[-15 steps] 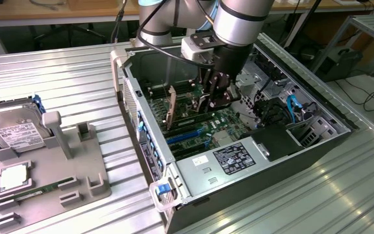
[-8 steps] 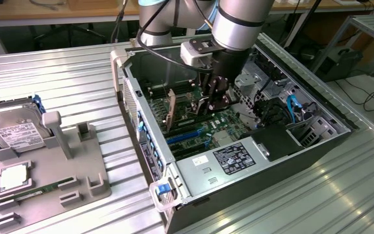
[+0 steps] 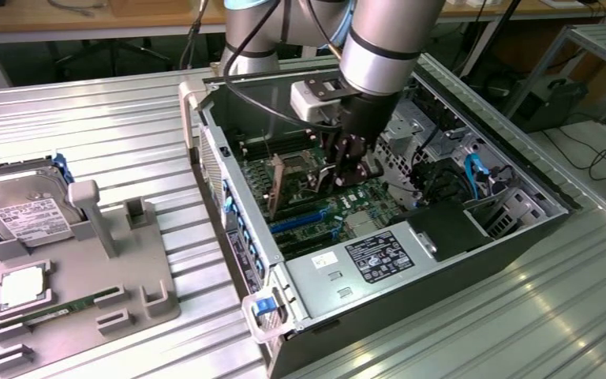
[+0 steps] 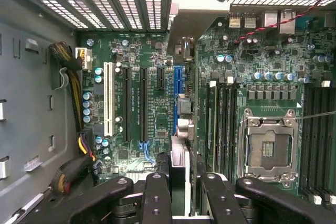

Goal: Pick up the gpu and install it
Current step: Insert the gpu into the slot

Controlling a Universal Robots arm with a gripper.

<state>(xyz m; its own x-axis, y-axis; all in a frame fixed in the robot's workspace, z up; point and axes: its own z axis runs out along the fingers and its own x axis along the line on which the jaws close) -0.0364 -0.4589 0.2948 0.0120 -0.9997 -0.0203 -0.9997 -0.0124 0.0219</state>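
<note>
Already your gripper (image 4: 178, 187) is clamped on the gpu (image 4: 179, 145), held edge-on inside the open computer case (image 3: 282, 276) — the card's long axis runs along the blue expansion slot (image 4: 177, 98), directly above it, not visibly seated. Going by the exterior view's left to right: a grey tray (image 3: 124, 268) holding a hard drive (image 3: 24, 209) and memory stick (image 3: 56, 309), then the case with the motherboard (image 4: 262, 77) inside.

fingers (image 4: 157, 195) clamp gpu (image 4: 181, 108) edge-on | above motherboard (image 4: 262, 51) | beside blue slot (image 4: 177, 85)
</note>
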